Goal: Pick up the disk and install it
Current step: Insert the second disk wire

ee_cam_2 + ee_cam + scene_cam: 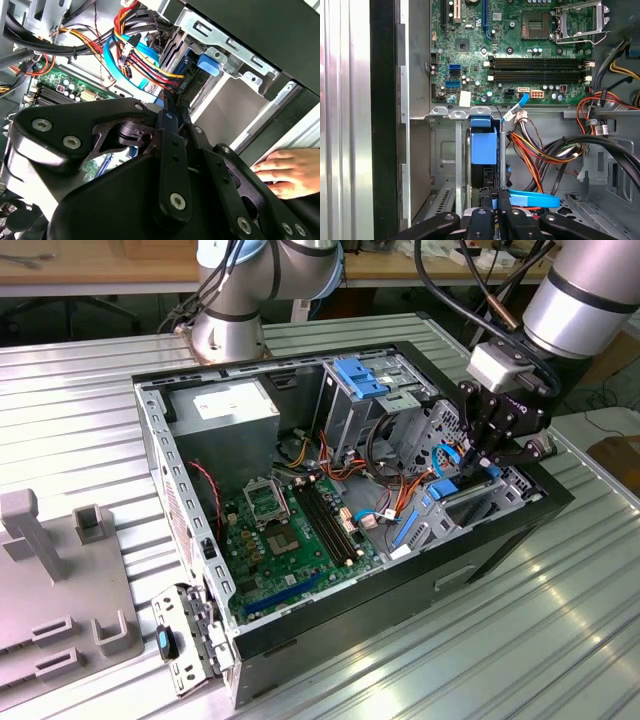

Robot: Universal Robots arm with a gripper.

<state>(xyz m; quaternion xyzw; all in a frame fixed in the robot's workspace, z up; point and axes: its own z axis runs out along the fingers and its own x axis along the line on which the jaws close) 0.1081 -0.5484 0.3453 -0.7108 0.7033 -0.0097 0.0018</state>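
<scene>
Exterior view overlooks the open case (250, 630); wrist views peer closely inside.

The disk (484, 150) stands on edge inside the drive cage (445, 112) of the open computer case (200, 530), at the case's front corner. Its blue plastic carrier faces outward; a dark body edge shows below. It sits between the cage's metal walls, beside the motherboard (520, 50).
</scene>
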